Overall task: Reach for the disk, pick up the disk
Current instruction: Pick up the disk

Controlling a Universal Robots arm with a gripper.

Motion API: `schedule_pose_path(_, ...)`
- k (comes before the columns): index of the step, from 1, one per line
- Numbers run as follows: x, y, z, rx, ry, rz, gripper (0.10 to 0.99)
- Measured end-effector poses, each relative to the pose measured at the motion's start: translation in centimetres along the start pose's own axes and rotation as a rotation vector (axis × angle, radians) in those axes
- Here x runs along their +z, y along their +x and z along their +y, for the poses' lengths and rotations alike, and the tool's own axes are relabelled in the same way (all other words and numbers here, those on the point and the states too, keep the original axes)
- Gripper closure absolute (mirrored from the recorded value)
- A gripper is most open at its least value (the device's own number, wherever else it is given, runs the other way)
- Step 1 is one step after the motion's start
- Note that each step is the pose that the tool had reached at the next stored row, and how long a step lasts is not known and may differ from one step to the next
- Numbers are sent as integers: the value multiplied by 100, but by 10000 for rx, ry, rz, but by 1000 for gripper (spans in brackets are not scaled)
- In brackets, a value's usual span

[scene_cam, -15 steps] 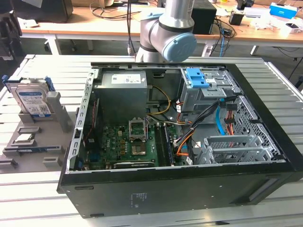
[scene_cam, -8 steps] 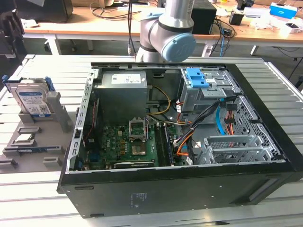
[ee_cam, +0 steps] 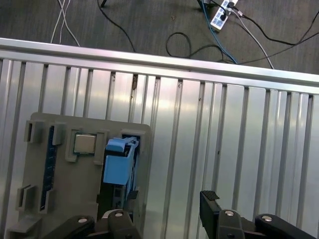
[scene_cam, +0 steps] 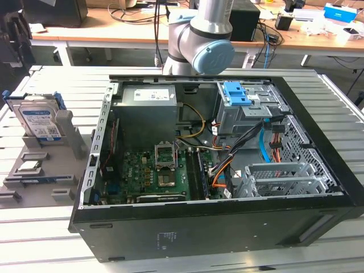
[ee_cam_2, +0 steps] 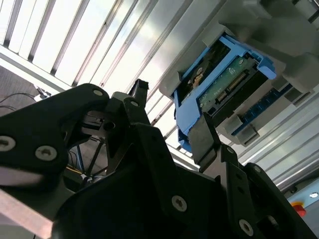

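The disk (scene_cam: 40,119) stands on edge in a grey holder (scene_cam: 40,187) at the exterior view's left, silver-grey with a white-and-blue label and blue side rails. In the first wrist view the disk (ee_cam: 117,167) shows edge-on with its blue rail up, just ahead of one fingertip (ee_cam: 119,216). My gripper (ee_cam: 164,209) is open with nothing between its fingers and stands off the disk. In the second wrist view the disk (ee_cam_2: 219,84) sits beyond the open gripper (ee_cam_2: 169,109). The arm (scene_cam: 199,34) rises behind the computer case.
An open black computer case (scene_cam: 318,187) takes up the middle of the ribbed metal table (scene_cam: 45,239); a bare blue bracket (scene_cam: 236,94) sits in its drive cage. A small square silver chip (ee_cam: 84,143) lies on the grey holder (ee_cam: 60,199). Cables trail on the floor (ee_cam: 199,30).
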State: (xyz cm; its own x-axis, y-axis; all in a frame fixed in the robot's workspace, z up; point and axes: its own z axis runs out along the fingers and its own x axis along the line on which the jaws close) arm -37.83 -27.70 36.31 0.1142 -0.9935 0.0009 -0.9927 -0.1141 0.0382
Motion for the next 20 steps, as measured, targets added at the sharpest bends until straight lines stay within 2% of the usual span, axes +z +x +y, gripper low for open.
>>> schedule_pose_path(4,1,13,1,3,-2,17,486)
schedule_pose_path(6,3,77,12,4,-12,95,486)
schedule_pose_path(9,9,150,31,7,-19,165,486)
schedule_pose_path(11,19,248,53,10,-27,242,486)
schedule_pose_path(12,34,330,64,10,-30,257,486)
schedule_pose_path(16,119,482,79,10,-28,255,486)
schedule_pose_path(20,233,529,80,96,-31,250,486)
